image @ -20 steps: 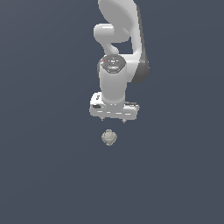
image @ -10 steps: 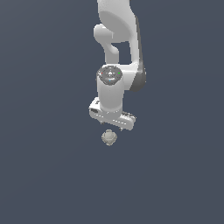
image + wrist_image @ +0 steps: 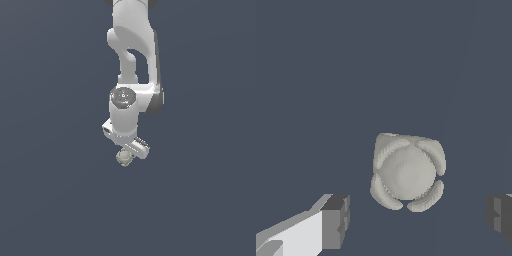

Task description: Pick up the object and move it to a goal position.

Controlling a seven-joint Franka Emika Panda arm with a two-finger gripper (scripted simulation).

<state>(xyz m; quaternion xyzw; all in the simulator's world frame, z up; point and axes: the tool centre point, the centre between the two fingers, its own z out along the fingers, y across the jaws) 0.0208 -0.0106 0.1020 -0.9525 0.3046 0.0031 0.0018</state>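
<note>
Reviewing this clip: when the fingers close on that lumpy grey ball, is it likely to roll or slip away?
The ball looks roundish, so a nudge from one finger would probably roll it. Its raised seams may give the pads some bite. The open gripper has fingers spread wider than the ball, so the ball probably fits between them.

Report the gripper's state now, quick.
Gripper: open, jaws spread wider than the ball, holding nothing.

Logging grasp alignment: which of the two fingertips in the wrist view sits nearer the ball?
The fingertip with the white finger body showing; the other fingertip, at the frame edge, is farther from the ball.
</note>
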